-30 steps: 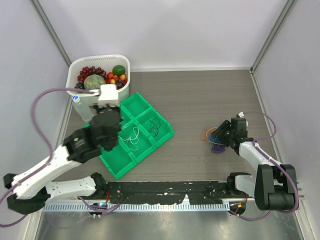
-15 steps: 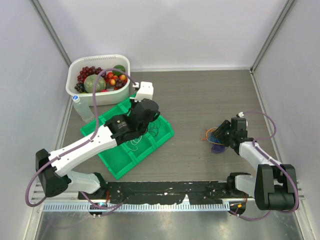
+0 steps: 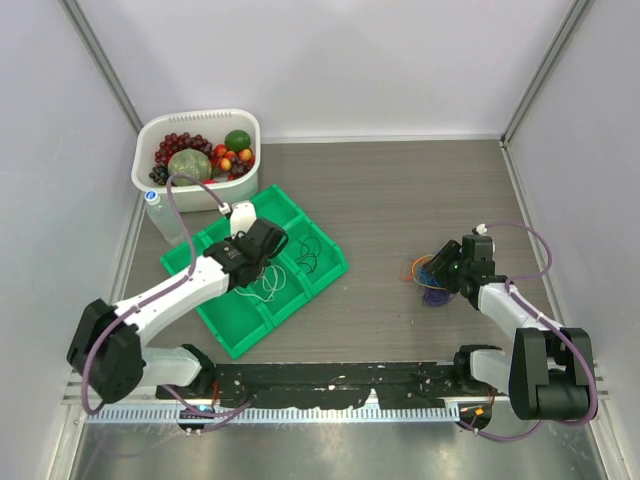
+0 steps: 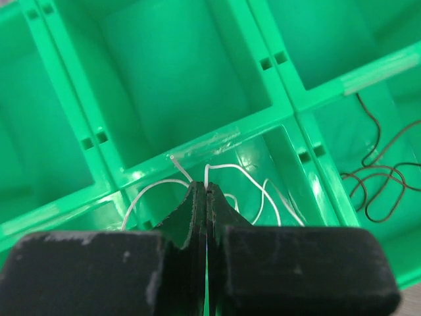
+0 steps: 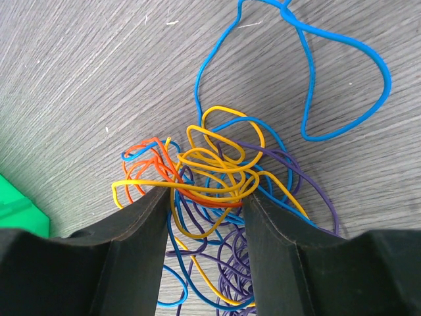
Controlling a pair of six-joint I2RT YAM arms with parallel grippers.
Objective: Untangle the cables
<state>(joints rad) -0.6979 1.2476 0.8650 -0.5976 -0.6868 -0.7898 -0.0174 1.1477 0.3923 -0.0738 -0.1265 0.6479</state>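
Note:
A tangle of yellow, orange, blue and purple cables (image 5: 217, 171) lies on the table at the right (image 3: 428, 283). My right gripper (image 5: 204, 197) is open, its fingers down on either side of the tangle (image 3: 447, 268). My left gripper (image 4: 200, 191) is shut on the white cable (image 4: 220, 172), held over a compartment of the green tray (image 3: 238, 325); the white loops (image 3: 266, 279) lie in that compartment. A black cable (image 4: 378, 181) lies in the neighbouring compartment (image 3: 311, 252).
A white tub (image 3: 247, 123) of fruit stands at the back left. A clear bottle (image 3: 160, 212) stands beside the tray. Grey walls close in on three sides.
My left arm has come down low over the compartment with the white cable. The right arm has not moved.

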